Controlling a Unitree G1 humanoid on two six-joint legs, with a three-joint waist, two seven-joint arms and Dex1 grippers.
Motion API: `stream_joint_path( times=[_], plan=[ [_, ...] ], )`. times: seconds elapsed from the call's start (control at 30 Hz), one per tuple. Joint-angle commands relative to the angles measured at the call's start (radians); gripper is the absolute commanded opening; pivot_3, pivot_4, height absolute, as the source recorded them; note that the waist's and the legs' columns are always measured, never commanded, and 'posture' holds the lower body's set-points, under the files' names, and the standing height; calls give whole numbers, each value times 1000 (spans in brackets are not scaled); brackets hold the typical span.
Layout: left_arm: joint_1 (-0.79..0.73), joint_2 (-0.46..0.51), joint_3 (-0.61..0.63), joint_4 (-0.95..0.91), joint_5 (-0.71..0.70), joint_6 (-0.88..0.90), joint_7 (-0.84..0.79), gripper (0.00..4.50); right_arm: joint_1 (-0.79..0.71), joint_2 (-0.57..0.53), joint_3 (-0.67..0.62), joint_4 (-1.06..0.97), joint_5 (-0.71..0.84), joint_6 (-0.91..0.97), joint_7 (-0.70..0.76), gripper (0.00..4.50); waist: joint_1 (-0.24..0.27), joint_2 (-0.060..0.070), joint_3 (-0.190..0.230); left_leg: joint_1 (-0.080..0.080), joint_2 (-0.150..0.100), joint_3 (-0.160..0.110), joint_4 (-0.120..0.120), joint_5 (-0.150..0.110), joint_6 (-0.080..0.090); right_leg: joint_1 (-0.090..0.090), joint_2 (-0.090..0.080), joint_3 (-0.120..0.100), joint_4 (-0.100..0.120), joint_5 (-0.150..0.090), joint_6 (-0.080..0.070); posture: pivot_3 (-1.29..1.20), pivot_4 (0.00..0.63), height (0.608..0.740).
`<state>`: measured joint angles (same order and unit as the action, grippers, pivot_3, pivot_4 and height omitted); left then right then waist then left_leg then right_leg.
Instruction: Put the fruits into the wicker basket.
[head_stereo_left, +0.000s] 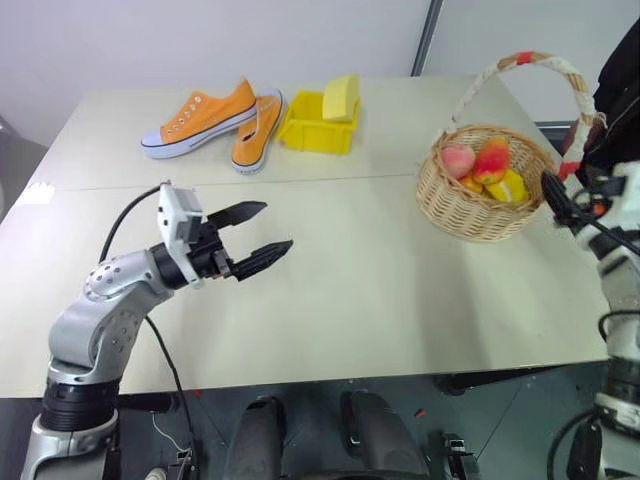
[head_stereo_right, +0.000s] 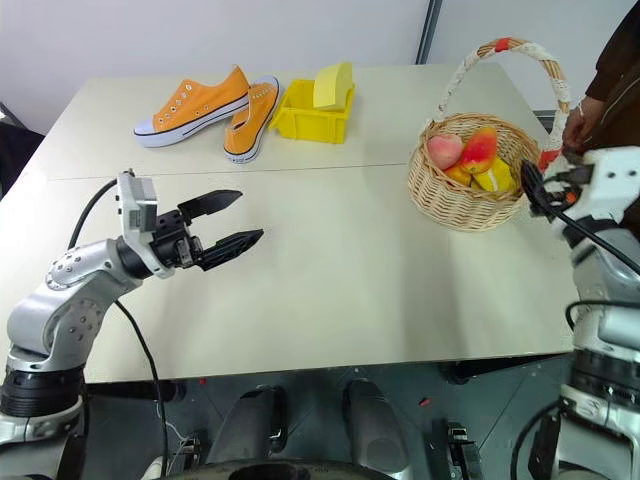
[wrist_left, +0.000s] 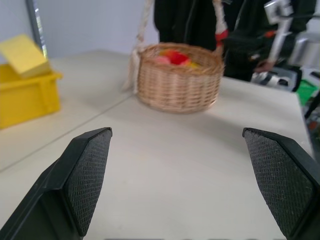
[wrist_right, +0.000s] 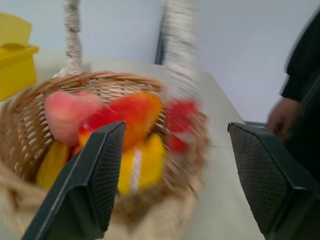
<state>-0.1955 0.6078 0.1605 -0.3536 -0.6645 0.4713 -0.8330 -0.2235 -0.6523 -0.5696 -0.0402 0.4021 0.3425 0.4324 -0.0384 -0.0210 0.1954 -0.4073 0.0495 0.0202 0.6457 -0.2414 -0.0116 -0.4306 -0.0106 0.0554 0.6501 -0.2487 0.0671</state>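
tan wicker basket (head_stereo_left: 470, 205), pink peach (head_stereo_left: 458, 159), orange sneakers (head_stereo_left: 215, 122), yellow bin (head_stereo_left: 312, 133)

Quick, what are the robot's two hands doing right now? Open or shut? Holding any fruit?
Left gripper: open, holding nothing, above the table.
Right gripper: open, holding nothing, beside the wicker basket.

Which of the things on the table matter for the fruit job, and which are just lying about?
For the job: wicker basket; peach, mango and yellow fruit, all inside it.
Lying about: orange sneakers; yellow bin with a yellow sponge.
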Motion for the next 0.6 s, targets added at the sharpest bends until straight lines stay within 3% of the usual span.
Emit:
stream_joint_path(
  times=[0.03, 0.23, 0.4, 0.6],
  plan=[
    [53, 7, 61, 11, 46, -24, 60, 4500, 93, -21, -32, -134, 122, 28, 136, 3482, -6, 0, 0, 0, 0, 0, 0, 0, 0, 0, 0, 0, 0, 0, 0, 0, 150, 740],
    [171, 9, 107, 56, 137, -79, 116, 4500, 203, -39, 163, -281, 115, 7, 318, 3482, -19, 0, 0, 5, 1, 0, 0, 0, 0, 2, 1, 0, 2, -2, -3, 0, 150, 740],
    [277, -10, 160, 61, 176, -131, 162, 4500, 120, 7, 307, -234, 88, -20, 341, 3482, -16, 0, 0, 4, 1, 1, 0, 0, 0, 2, 0, 0, 0, -2, -4, 0, 150, 740],
    [369, -26, 193, 6, 170, -127, 187, 4500, 45, 44, 380, -125, 58, -62, 371, 3482, -2, -1, 0, 1, 1, 1, 0, 0, 0, 1, -1, 0, -2, -1, -6, 0, 150, 740]
  ],
)
